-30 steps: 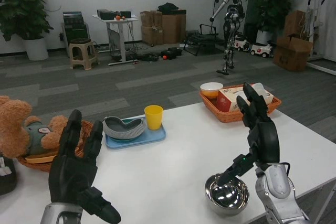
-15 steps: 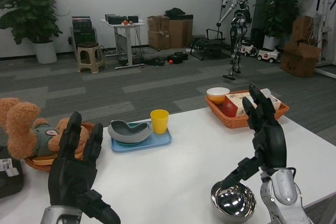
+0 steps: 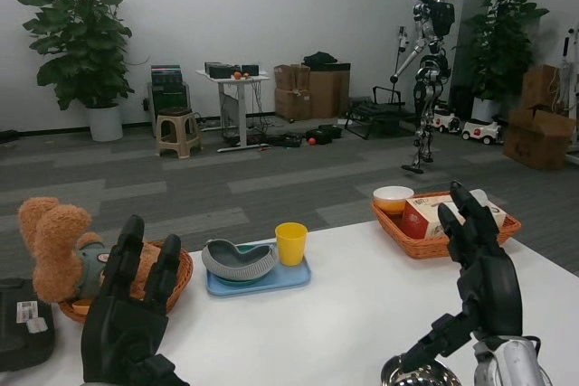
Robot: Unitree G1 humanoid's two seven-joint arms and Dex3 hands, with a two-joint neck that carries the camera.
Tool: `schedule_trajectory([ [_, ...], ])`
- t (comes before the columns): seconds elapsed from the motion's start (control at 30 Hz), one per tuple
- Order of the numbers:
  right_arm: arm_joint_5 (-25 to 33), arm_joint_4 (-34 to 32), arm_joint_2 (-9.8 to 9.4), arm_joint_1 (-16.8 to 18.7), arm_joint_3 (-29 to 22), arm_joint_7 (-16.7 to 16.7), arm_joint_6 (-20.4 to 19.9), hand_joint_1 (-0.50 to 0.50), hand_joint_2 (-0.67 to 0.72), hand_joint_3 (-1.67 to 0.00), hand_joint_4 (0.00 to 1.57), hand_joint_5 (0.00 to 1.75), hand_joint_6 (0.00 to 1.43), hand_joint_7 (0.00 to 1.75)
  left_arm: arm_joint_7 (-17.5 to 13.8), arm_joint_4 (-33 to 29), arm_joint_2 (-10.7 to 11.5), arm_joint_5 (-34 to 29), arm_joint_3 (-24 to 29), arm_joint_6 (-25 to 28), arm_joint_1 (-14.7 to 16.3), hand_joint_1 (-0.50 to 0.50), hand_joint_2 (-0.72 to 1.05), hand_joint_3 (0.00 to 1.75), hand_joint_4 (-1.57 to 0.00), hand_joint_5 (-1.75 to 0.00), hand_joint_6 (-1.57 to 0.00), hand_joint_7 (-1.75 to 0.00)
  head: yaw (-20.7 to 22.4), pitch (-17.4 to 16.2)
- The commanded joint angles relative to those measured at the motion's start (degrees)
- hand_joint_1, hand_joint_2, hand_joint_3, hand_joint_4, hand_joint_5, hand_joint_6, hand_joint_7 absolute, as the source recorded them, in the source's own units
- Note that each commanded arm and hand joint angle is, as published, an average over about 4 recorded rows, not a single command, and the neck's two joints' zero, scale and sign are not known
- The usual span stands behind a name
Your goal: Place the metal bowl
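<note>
The shiny metal bowl [image 3: 414, 373] stands on the white table [image 3: 353, 305] at the bottom right, and the picture's lower edge cuts it off. My right hand [image 3: 479, 282] is raised just right of it, fingers spread and pointing up. Its thumb reaches down to the bowl's rim; I cannot tell whether it touches. My left hand [image 3: 127, 318] is raised at the bottom left with its fingers apart, holding nothing.
A blue tray [image 3: 298, 277] with a grey dish [image 3: 238, 259] and a yellow cup [image 3: 290, 242] sits mid-table. An orange basket [image 3: 425, 243] at the right holds a white bowl and a box. A teddy bear [image 3: 59, 246] lies in a basket at left, beside a black pack [image 3: 23, 332].
The camera has tilted up, so the whole picture has slid down and the bowl now sits at the bottom edge. Both hands keep their raised, spread pose.
</note>
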Motion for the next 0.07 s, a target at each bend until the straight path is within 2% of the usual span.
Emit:
schedule_trajectory([
  [0.03, 0.49, -0.85, -0.61, 0.97, 0.07, 0.0, -0.73, -0.38, 0.47, -0.06, 0.0, 0.1, 0.0, 0.28, 0.26, -0.5, 0.22, 0.56, 0.35, -0.55, 0.43, -0.5, -0.72, 0.07, -0.07, 0.0, 0.0, 0.0, 0.11, -0.19],
  [0.07, 0.49, -0.89, -0.61, 0.98, 0.09, 0.0, -0.73, -0.38, 0.47, -0.08, 0.0, 0.1, 0.0, 0.28, 0.26, -0.5, 0.21, 0.56, 0.35, -0.55, 0.44, -0.5, -0.72, 0.09, -0.07, 0.0, 0.0, 0.0, 0.11, -0.27],
])
